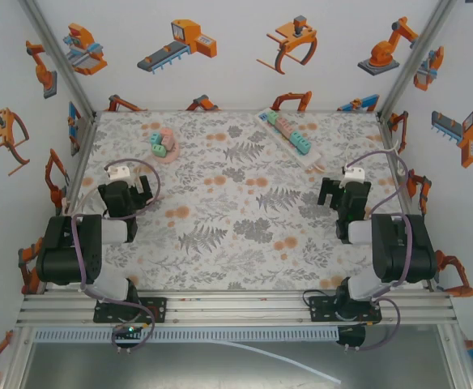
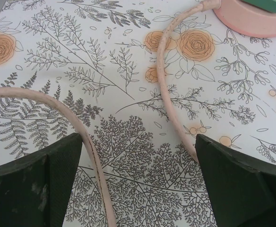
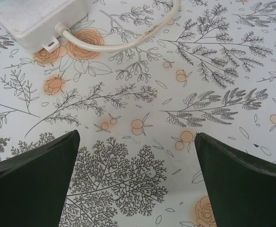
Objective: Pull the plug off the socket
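Top external view is being used for the layout: the white socket strip is lying on the floral counter, and a row of coloured plugs is sitting on its upper face. Which one is meant cannot be told, so the plug is being treated as one of that row. The strip's long axis is running diagonally, from its far-left end to its near-right end. The plugs are standing upright on it, so their pins are judged to be pointing down into the strip.

The right claw is being held near the strip's near-right end, apart from it. The left claw is being held well to the left of the strip. In the right wrist view the right claw is being shown spread wide and empty, with the strip's end and its white cord lying ahead. In the left wrist view the left claw is likewise being shown wide and empty, over a pink cable running to a pink round base left of the strip.

No plug is being touched yet. The plug is best being gripped across its sides and drawn straight up along its pins, while the strip is being pinned down by the other claw, lest the strip be lifted with it.
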You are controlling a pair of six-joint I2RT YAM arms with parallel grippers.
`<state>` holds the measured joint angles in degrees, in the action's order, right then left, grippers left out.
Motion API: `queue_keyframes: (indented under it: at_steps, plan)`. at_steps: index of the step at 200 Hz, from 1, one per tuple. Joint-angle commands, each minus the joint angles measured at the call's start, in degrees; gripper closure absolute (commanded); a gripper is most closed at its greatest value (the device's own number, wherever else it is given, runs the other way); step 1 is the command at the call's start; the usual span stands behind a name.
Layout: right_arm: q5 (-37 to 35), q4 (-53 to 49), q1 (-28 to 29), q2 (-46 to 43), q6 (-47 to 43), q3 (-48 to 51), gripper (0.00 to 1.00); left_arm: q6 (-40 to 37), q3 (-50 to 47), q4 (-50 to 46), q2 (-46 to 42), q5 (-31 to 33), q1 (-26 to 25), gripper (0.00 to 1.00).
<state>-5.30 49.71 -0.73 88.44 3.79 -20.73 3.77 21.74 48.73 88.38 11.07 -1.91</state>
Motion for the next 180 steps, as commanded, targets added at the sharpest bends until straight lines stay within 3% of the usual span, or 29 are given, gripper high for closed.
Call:
queue_keyframes:
  at_steps: [1,103,142,180]
  plan:
    - [0.5,0.8,-0.5,0.0,-0.3,-1.2,0.01,-0.6,1.1,0.2,0.0,-1.0,-0.4,0.03]
    - [0.3,0.8,-0.5,0.0,-0.3,-1.1,0.01,-0.5,1.1,0.1,0.0,-1.1,-0.4,0.03]
    - [3.5,2.3,-0.5,-0.5,-1.4,0.1,0.01,-0.6,1.1,0.2,-0.1,-1.0,-0.4,0.03]
    - [3.0,2.2,-0.5,-5.1,-1.2,1.7,0.01,-1.0,0.5,1.7,0.0,1.6,-1.4,0.03]
